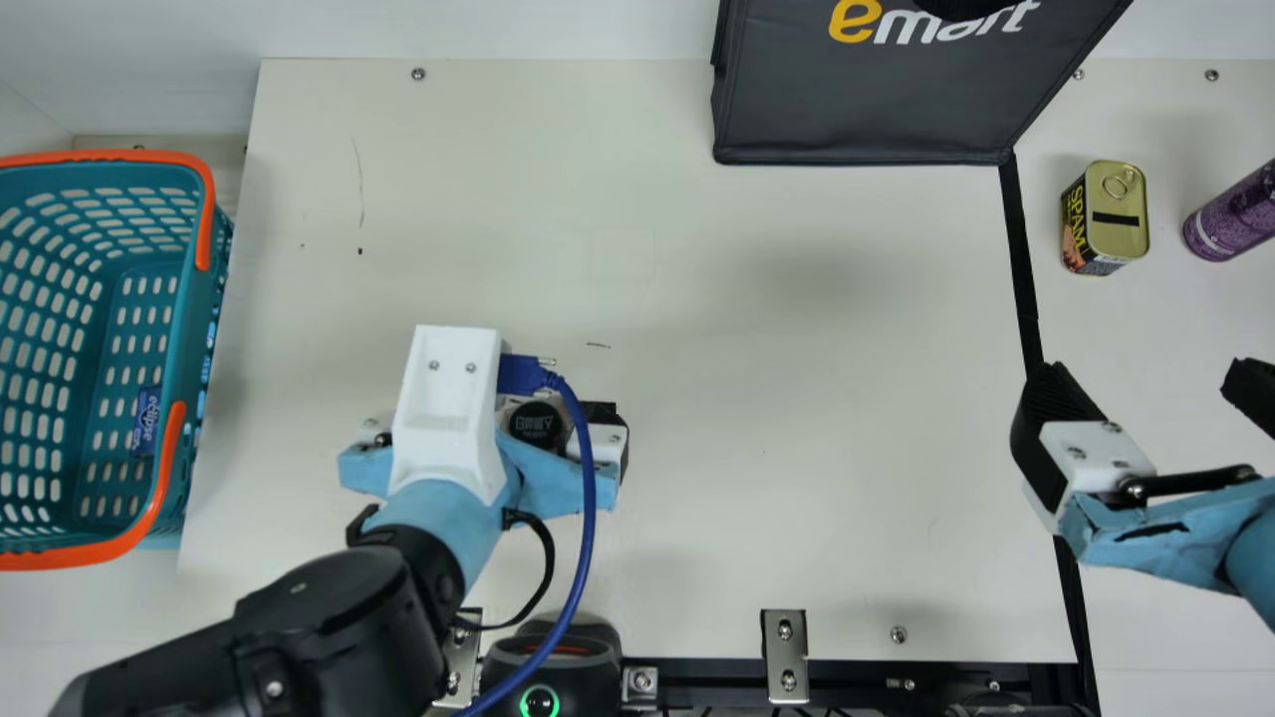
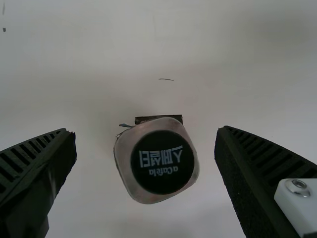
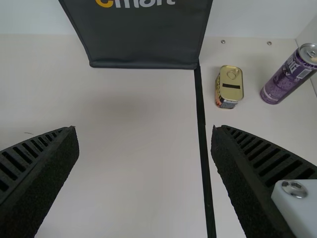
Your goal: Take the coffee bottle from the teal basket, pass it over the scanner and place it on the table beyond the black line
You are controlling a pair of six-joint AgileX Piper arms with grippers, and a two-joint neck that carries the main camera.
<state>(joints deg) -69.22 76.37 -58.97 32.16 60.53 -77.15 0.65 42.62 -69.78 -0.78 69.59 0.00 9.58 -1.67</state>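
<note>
And here's the coffee bottle [image 1: 536, 425], upright on the table [image 1: 797, 498] between the basket [image 1: 187, 309] and the black line [image 1: 1021, 269], with the left claw [image 1: 495, 420] spread wide around it, a gap showing on both sides! Over on the far side, the right claw [image 1: 1150, 386] hangs spread too, nothing between its fingers [image 3: 257, 173], right above that line.

Light: bright, diffuse over cream table [image 1: 797, 478] | Shadows, main view: soft patch, two o'clock of centre; faint one, three o'clock of teal plastic basket with orange handles [image 1: 187, 329] | Glow: green ring [image 1: 539, 686], black scanner [image 1: 588, 677], half past six | Left wrist view: dimmer
</note>
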